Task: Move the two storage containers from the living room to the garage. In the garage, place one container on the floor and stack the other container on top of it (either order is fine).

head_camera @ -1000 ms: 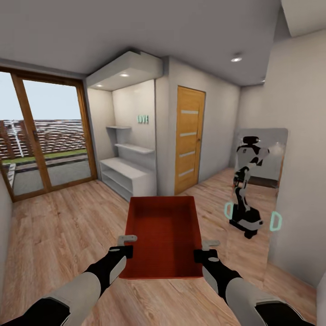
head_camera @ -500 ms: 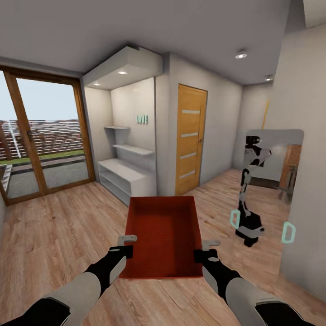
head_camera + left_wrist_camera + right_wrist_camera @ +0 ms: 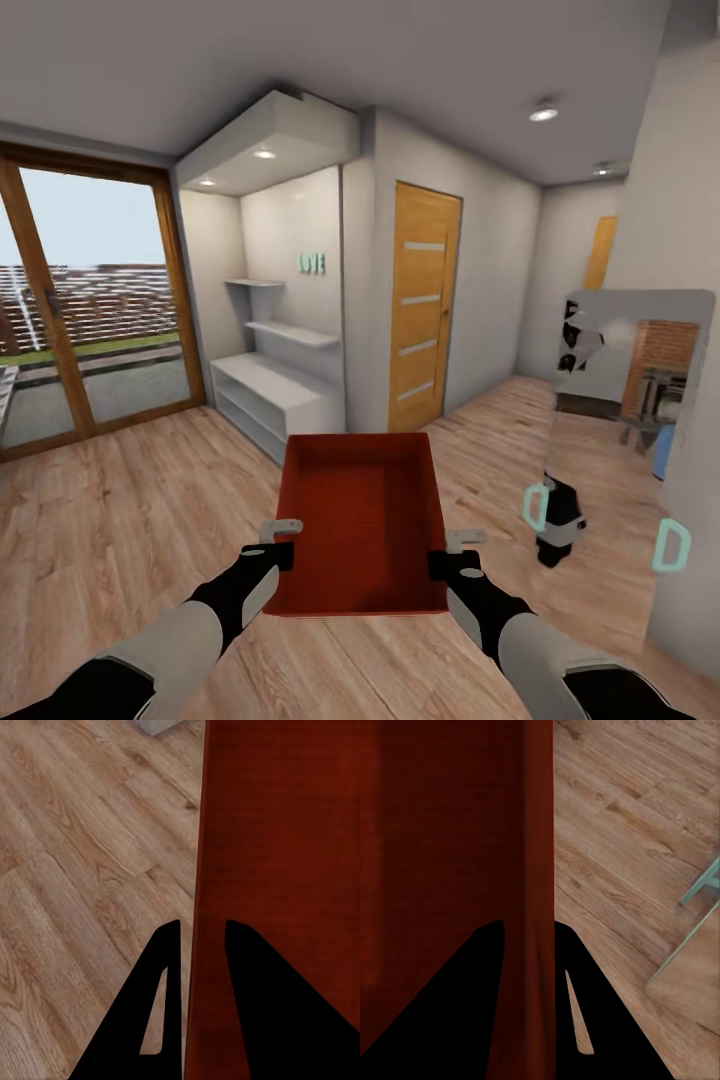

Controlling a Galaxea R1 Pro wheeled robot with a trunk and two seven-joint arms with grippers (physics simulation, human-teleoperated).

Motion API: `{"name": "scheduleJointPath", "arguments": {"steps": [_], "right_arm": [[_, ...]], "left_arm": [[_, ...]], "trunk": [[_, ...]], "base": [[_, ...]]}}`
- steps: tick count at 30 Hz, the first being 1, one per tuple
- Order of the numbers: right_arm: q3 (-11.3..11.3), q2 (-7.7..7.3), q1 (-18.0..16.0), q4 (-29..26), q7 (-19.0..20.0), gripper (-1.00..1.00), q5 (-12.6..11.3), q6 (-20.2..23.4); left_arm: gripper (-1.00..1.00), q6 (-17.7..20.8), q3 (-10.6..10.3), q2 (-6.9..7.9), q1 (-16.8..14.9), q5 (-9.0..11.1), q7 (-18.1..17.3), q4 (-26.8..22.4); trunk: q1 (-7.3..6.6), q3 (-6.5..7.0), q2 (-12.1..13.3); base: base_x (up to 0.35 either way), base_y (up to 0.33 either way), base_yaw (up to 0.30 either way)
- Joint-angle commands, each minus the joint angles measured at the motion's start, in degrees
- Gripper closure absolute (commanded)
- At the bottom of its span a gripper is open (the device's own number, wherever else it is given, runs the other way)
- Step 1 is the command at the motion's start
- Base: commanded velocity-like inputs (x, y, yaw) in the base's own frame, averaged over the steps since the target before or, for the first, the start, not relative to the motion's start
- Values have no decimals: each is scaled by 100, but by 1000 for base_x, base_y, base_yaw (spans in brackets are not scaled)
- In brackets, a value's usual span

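The left end effector [image 3: 281, 541] pinches the left wall of an orange-red bin [image 3: 362, 520], one finger inside and one outside, as the left wrist view shows. The right end effector [image 3: 448, 553] clamps the right wall the same way. Between them the bin is held level above the wood plank floor [image 3: 120, 520], open top up and empty. Beyond it stand white shelves [image 3: 272, 385], then an orange door [image 3: 420, 305]; a glass sliding door [image 3: 90, 300] lies to the left and a mirror [image 3: 625, 440] to the right. This looks like the carrying step, with the garage not yet reached. The next move probably calls for steering toward a doorway while keeping both grips even so the bin does not tilt.
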Motion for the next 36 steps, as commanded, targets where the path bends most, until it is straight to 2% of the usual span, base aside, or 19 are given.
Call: {"name": "scheduleJointPath", "arguments": {"steps": [1, 36], "right_arm": [[19, 1, -1, 17, 29, 100, -55, -11], [18, 3, -1, 17, 21, 100, -55, -12]], "left_arm": [[100, -63, 220, 154, -10, -131, 116, -30], [100, -63, 224, 187, -10, -125, 117, -29]], "trunk": [[5, -10, -9], [5, -10, -9]], "base": [[322, 0, 0], [322, 0, 0]]}}
